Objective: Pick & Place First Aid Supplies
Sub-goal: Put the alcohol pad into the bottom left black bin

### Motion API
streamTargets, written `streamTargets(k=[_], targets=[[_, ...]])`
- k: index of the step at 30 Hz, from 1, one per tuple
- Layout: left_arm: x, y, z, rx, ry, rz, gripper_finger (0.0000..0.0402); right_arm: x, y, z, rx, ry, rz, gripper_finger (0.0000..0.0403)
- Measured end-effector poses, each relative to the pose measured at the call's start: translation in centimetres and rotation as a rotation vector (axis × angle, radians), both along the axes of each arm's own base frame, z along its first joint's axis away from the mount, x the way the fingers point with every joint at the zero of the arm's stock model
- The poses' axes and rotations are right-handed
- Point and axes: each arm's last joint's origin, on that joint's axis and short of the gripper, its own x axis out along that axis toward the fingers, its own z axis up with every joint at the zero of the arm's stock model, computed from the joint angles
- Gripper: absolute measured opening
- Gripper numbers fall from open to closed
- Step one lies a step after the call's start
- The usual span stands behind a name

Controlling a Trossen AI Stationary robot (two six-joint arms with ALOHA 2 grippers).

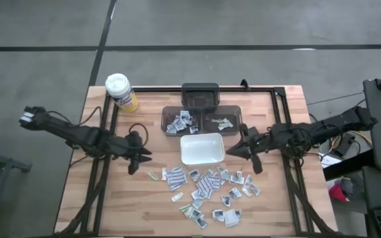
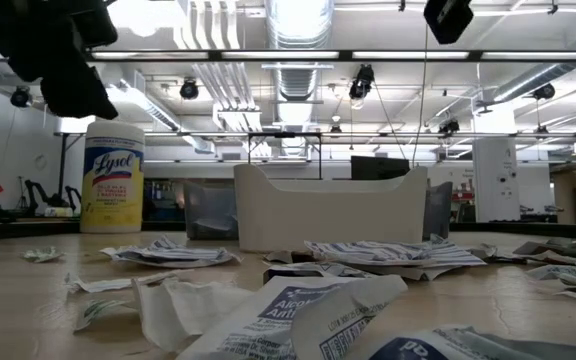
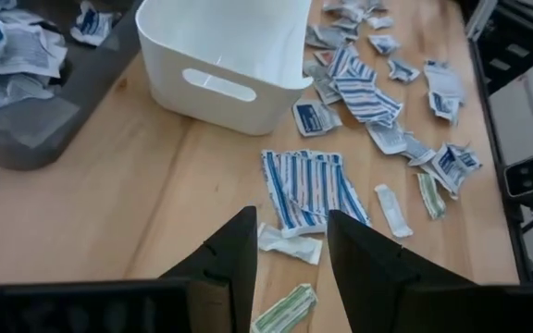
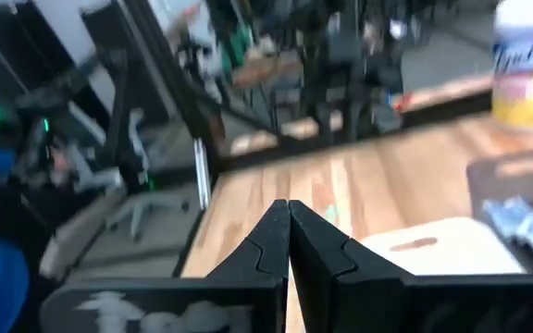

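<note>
The first aid packets (image 1: 207, 188) lie scattered flat on the near half of the wooden table, white and grey with blue print, a few of them greenish. In the left wrist view a blue-striped packet (image 3: 308, 190), a small white packet (image 3: 290, 243) and a greenish packet (image 3: 285, 310) lie below my fingers. My left gripper (image 1: 136, 158) (image 3: 291, 250) is open and hangs above the table, left of the pile. My right gripper (image 1: 249, 152) (image 4: 289, 231) is shut and empty, to the right of the white tray (image 1: 202, 149).
Two dark trays (image 1: 202, 121) behind the white tray hold more packets (image 1: 180, 122). A yellow canister with a white lid (image 1: 121, 92) stands at the far left corner. A black frame rail (image 1: 280, 92) borders the table. Bare wood (image 1: 124, 205) lies near left.
</note>
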Motion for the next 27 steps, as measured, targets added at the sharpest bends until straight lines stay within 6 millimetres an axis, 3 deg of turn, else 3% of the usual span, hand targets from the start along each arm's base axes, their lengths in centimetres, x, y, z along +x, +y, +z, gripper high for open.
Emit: streamTargets(k=[14,21,27], targets=[[-3.3,1.1,-0.7,0.055,-0.127,-0.028,0.0126,2.2,4.7,2.6,0.146,0.586,0.01,0.0008],[-4.0,1.3,-0.3,0.111,-0.163,-0.064,0.0126,3.5,7.7,2.3,0.211,0.781,-0.038,0.0008],[-4.5,1.5,-0.3,0.126,-0.165,-0.072,0.0126,5.2,10.1,0.7,0.261,0.874,-0.081,0.0008]])
